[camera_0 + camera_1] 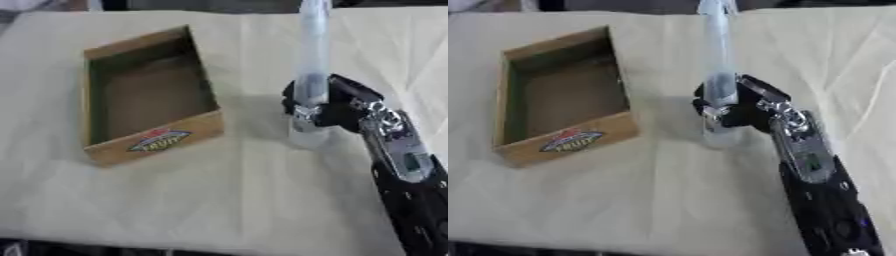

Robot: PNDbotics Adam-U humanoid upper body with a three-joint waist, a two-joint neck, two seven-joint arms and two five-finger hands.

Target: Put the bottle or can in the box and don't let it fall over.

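Note:
A tall clear plastic bottle [312,55] stands upright on the cloth-covered table, right of centre. My right hand [337,102] comes in from the lower right with its fingers curled round the bottle's lower part. An open wooden box [149,95] with a colourful label on its near wall lies to the left, about a hand's width from the bottle; its inside is bare. My left hand shows in neither view.
A cream cloth [219,190] covers the whole table, with bare cloth in front of the box and bottle. The table's near edge runs along the bottom of the view.

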